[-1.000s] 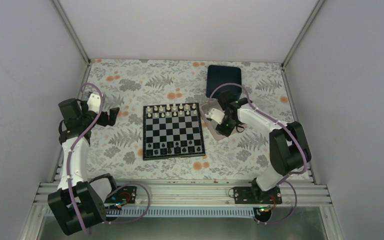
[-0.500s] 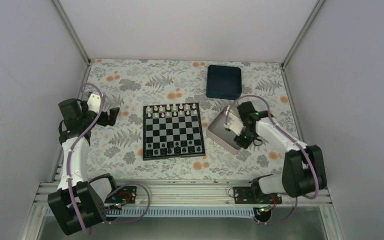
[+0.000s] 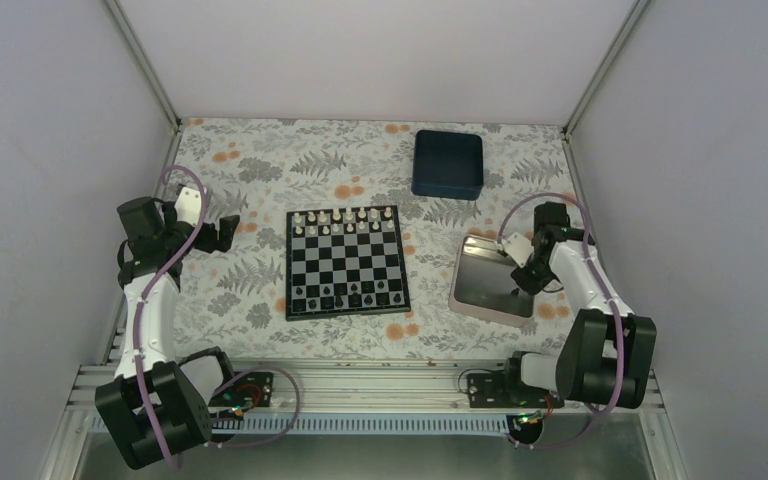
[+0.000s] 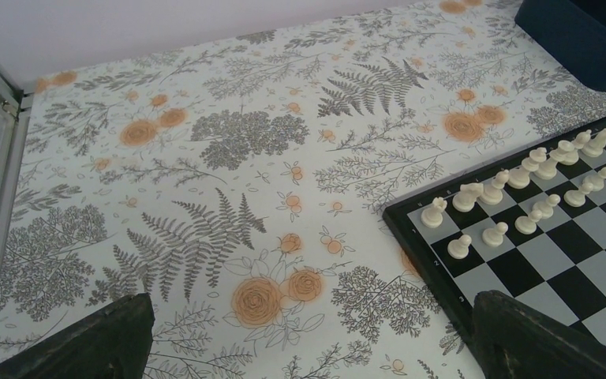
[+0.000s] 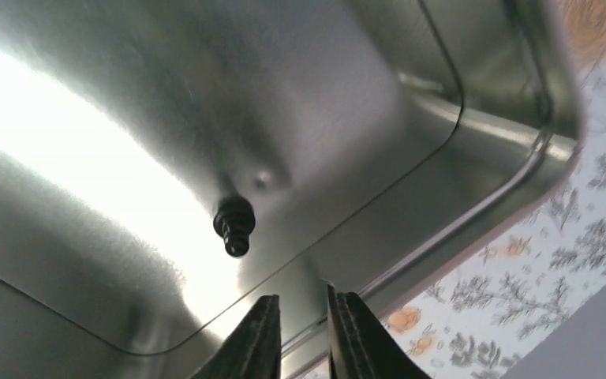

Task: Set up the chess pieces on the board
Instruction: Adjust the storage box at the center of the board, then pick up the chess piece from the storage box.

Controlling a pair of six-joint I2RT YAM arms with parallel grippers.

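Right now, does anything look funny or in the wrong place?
Yes. One little black chess piece sits all alone inside the silver tray, not on the chessboard with the other pieces. The silver tray also looks crooked next to the chessboard, which sits straight.

We see our left gripper (image 4: 308,332) with its two dark fingers (image 4: 87,343) spread wide at the lower corners, nothing between them but the desk's floral cover (image 4: 205,158). The board (image 4: 568,260) juts in from the right edge, one corner pointing left, with white pieces (image 4: 467,197) in two rows along its upper side. A dark blue tray (image 4: 584,39) sits in the top right corner.
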